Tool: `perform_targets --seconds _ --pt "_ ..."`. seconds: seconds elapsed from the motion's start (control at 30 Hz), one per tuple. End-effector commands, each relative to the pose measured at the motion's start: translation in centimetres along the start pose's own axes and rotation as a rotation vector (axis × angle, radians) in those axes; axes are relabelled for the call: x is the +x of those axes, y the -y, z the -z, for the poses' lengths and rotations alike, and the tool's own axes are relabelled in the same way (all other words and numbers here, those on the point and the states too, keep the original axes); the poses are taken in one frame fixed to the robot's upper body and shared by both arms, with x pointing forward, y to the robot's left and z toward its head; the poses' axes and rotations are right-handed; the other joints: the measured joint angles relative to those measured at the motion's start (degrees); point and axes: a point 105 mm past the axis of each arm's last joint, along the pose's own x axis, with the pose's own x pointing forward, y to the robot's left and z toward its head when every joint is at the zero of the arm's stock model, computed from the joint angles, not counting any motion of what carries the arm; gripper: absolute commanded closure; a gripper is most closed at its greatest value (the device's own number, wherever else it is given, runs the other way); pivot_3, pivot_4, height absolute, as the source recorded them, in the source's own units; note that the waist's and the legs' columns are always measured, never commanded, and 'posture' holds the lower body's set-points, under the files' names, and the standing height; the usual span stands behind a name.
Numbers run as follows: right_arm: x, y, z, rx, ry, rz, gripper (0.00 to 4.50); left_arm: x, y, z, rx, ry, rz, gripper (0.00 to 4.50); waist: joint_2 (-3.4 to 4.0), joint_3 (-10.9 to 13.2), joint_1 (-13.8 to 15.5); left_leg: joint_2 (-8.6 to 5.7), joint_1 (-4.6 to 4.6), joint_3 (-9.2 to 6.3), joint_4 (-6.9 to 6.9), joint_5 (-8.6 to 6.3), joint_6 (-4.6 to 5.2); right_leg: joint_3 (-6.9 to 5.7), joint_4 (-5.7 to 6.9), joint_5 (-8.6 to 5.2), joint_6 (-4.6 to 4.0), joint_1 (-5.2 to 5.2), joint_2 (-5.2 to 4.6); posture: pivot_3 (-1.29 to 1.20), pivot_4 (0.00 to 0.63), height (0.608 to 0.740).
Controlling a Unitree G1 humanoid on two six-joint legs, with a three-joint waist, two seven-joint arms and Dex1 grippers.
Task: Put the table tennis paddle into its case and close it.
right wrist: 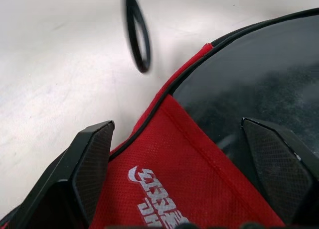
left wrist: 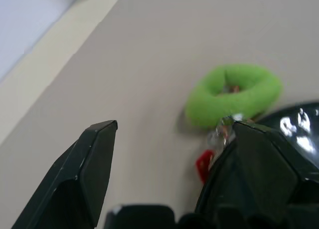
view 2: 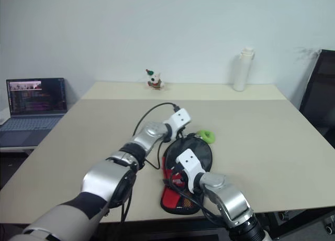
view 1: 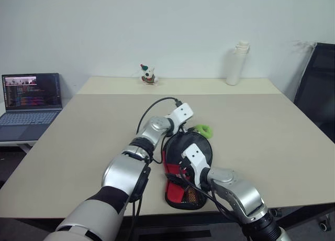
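Two grippers meet over the case, which you can take as the landmark: a black, paddle-shaped fabric cover with a red handle end bearing a white logo, lying flat on the pale beige table close to its near edge. Your left gripper stands with its fingers spread wide and nothing between them, at the far, rounded end of the case, just beside a green fuzzy ring that rests on the table at that end. Your right gripper is likewise spread wide, holding nothing, poised over the red handle end where it joins the black face. Whether the table tennis paddle lies inside the case cannot be told. Beyond the case, at the table's far edge against a white wall, stand a small figurine and a white bottle. Well left of the case an open laptop sits on a lower surface; well right of it, a black chair.
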Motion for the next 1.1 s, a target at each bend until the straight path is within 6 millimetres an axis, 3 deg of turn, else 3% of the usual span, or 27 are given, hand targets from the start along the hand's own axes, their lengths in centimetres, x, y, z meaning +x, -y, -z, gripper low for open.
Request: perform_targets --seconds 0.03,0.13,0.33,0.53,0.77,0.9,1.1 --pt "-0.1 -0.3 1.1 0.023 -0.053 -0.017 0.00 -1.8 -1.5 -1.0 -0.136 0.126 0.043 0.49 0.00 0.0 0.1 0.00 -0.02 -0.03 0.00 0.00 0.00 -0.03 0.00 0.00 0.00 0.00 0.00 0.00 0.150 0.740" --pt "-0.3 -0.5 0.5 0.004 -0.037 -0.025 0.00 -4.5 -1.8 0.9 -0.267 0.187 0.145 0.49 0.04 0.0 -0.2 0.01 -0.02 0.00 -0.01 0.00 0.00 -0.01 0.01 0.00 -0.02 -0.04 0.01 0.00 0.150 0.740" --pt "-0.8 -0.2 0.2 -0.027 -0.031 -0.030 0.00 -8.0 -1.8 4.5 -0.359 0.181 0.207 0.49 0.05 0.0 0.1 0.04 -0.05 -0.26 -0.03 0.00 0.00 -0.09 0.01 -0.02 -0.07 -0.03 0.00 0.00 0.150 0.740" --pt "-3.3 0.9 -0.3 -0.041 -0.016 -0.039 0.00 -10.1 -0.8 6.4 -0.423 0.197 0.225 0.49 0.06 0.0 0.4 0.08 -0.13 -0.50 0.02 0.00 0.00 -0.12 0.00 -0.02 -0.07 0.00 -0.19 0.00 0.150 0.740" --pt "-5.1 0.9 1.5 -0.132 -0.097 -0.041 0.00 -11.6 1.9 5.9 -0.467 0.232 0.290 0.49 0.08 0.1 0.3 0.11 -0.11 -0.54 0.00 0.00 0.00 -0.13 0.01 -0.02 -0.08 -0.01 -0.15 0.00 0.150 0.740" --pt "-6.2 1.3 2.0 -0.104 -0.100 -0.045 0.00 -11.8 2.4 4.7 -0.447 0.243 0.318 0.49 0.08 0.0 0.4 0.08 -0.10 -0.57 0.02 0.00 0.01 -0.13 0.02 -0.03 -0.08 0.02 -0.15 0.00 0.150 0.740" --pt "-9.0 1.7 -1.9 0.036 0.057 -0.133 0.00 -10.7 3.5 2.9 -0.339 0.241 0.390 0.49 0.10 0.1 0.5 0.08 -0.09 -0.55 0.05 0.00 0.01 -0.11 -0.01 -0.03 -0.07 0.05 -0.17 0.00 0.150 0.740"
